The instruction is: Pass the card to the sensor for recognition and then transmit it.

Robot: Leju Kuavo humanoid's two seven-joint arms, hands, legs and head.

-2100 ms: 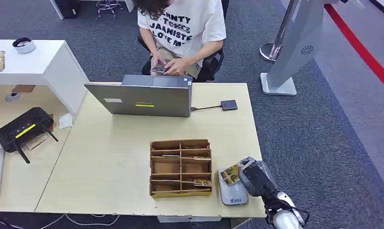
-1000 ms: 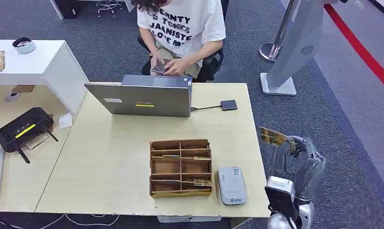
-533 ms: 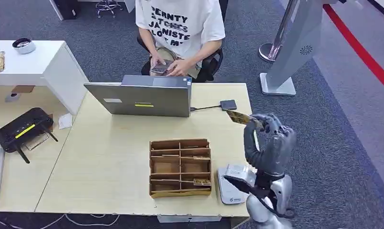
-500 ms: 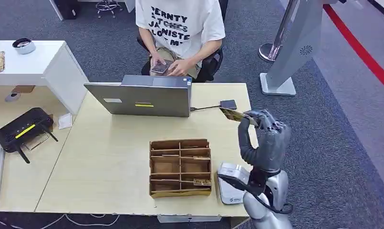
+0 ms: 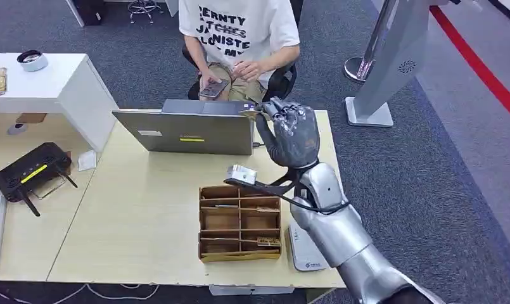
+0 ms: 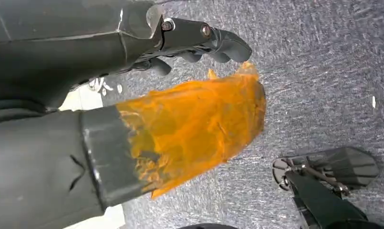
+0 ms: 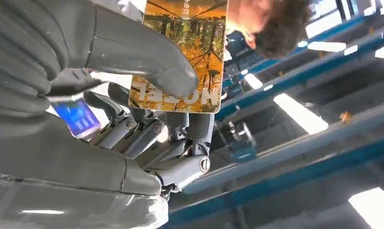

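Right hand (image 5: 293,133) raised over desk (image 5: 144,209), fingers (image 7: 180,81) pinching card (image 7: 182,52)

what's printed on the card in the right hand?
An autumn scene in orange and yellow on the card, clearest in the right wrist view.

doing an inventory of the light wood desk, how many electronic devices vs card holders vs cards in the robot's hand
Electronic devices: 3 (laptop, card reader, small dark hub cabled to the laptop)
Card holders: 1 (wooden divided organizer)
Cards held: 1 (card in the right hand)
Total: 5
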